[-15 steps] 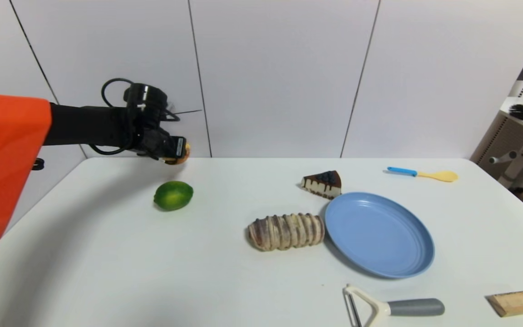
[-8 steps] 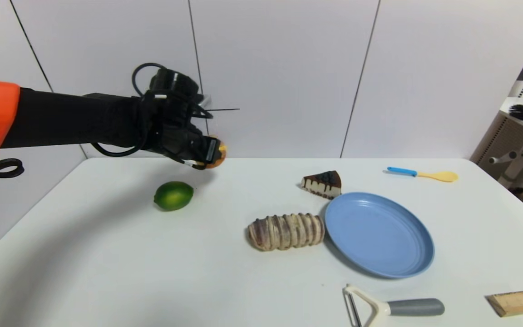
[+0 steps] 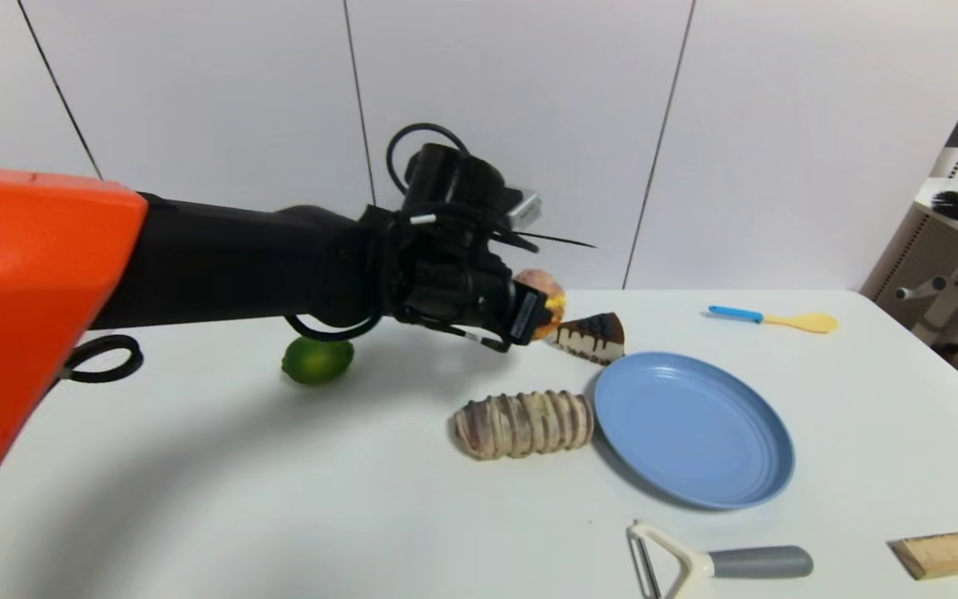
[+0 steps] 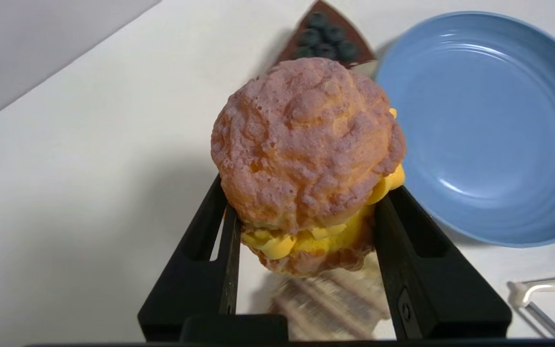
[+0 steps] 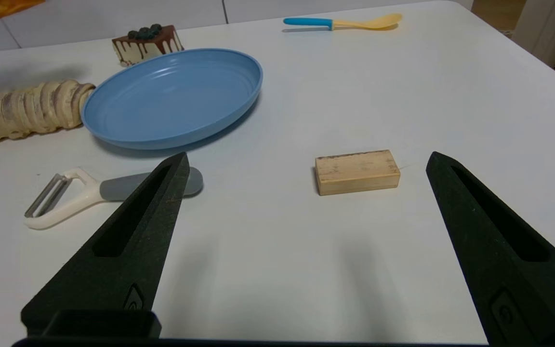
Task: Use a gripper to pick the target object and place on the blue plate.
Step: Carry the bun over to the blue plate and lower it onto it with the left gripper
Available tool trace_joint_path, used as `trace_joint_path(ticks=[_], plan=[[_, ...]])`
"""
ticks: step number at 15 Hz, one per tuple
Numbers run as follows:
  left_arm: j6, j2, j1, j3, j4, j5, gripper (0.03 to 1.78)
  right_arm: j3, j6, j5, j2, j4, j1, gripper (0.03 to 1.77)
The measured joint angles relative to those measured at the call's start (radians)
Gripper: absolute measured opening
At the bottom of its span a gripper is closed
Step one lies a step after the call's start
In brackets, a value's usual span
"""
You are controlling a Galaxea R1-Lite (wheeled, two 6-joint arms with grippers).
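Observation:
My left gripper (image 3: pixel 533 314) hangs above the table's back middle, shut on the target object (image 3: pixel 547 301), a small golden-brown bun with yellow cream. In the left wrist view the bun (image 4: pixel 306 149) sits between the two black fingers (image 4: pixel 403 241), lifted clear of the table. The blue plate (image 3: pixel 693 428) lies to the right and nearer, with nothing on it; it shows beyond the bun as the plate (image 4: pixel 489 125). My right gripper (image 5: pixel 306 164) is open, low over the table's near right part, facing a wooden block (image 5: pixel 357 171).
A chocolate cake slice (image 3: pixel 591 336) sits just right of the held bun. A striped bread loaf (image 3: pixel 522 424) touches the plate's left rim. A lime (image 3: pixel 318 359) lies left, a peeler (image 3: pixel 716 564) near the front, a blue-handled spoon (image 3: pixel 774 319) at back right.
My left arm has swung right across the back of the table with the bun held, from above the lime to beside the cake slice. Nothing else moved.

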Motion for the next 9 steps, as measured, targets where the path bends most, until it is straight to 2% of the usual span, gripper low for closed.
trace_joint_path(ticks=[9], plan=[[0.014,0.213,-0.216,-0.247,-0.010,-0.011,0.82,0.000,0.003,0.000,0.000,0.000,0.000,1.70]])
